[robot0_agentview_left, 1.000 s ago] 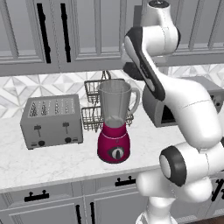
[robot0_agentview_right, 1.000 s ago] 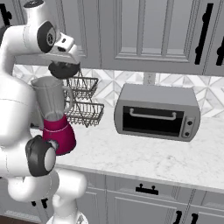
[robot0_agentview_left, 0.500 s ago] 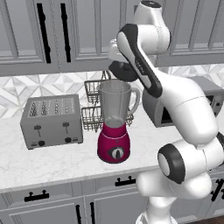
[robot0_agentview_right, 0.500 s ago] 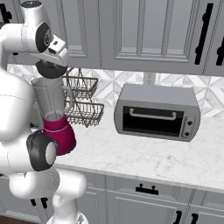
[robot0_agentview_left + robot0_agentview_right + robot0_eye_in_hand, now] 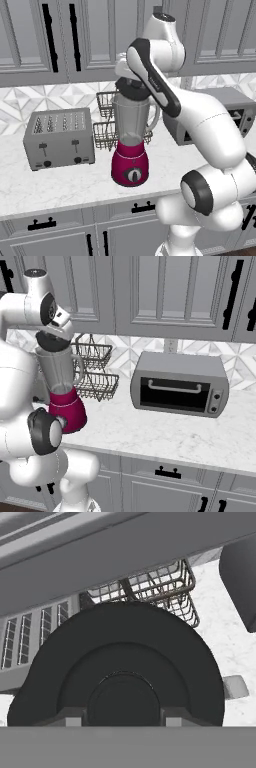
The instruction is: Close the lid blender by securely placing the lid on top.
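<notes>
The lid (image 5: 134,90) is sitting over the blender (image 5: 131,137) mouth at frame centre, pinched in the closed gripper (image 5: 131,84) (fingertips hidden); letting go while tilted risks it slipping off.

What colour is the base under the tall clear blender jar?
Magenta-red base with a round dark dial, clearest in the left base view.

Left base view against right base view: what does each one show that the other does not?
Left base view alone: a silver toaster left of the blender. Right base view alone: the toaster oven's full front, with window, handle and knobs. Both share the blender, the black lid at the jar's mouth under the end effector, and the wire basket rack behind.
</notes>
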Robot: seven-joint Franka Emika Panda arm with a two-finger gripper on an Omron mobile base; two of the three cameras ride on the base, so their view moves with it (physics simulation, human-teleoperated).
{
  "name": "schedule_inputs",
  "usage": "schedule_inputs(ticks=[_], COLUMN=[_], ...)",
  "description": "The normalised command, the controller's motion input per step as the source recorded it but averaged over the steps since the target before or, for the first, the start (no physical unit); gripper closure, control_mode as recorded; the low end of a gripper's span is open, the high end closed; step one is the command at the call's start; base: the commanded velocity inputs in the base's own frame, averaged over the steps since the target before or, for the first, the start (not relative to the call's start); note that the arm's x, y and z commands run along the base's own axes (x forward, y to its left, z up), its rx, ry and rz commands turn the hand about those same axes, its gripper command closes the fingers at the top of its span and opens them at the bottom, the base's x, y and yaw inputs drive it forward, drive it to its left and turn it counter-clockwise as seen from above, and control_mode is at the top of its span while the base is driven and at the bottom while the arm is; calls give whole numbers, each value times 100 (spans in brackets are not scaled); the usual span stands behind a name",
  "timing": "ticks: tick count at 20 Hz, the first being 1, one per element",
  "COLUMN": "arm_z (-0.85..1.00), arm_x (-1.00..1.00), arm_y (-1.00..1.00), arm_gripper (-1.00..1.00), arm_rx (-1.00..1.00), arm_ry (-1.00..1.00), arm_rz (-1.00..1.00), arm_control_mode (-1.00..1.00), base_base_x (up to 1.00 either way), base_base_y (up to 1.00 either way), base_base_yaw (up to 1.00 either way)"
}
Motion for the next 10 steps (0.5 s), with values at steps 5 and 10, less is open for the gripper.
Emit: schedule_inputs(ticks=[5,10], arm_z=[-3,-1], arm_x=[-1,0], arm_y=[20,14], arm_gripper=[100,100], arm_rx=[0,0], arm_ry=[23,14], arm_rz=[4,5], arm_control_mode=[-100,-100], base_base_x=[0,0], base_base_y=[0,0], base_base_yaw=[0,0])
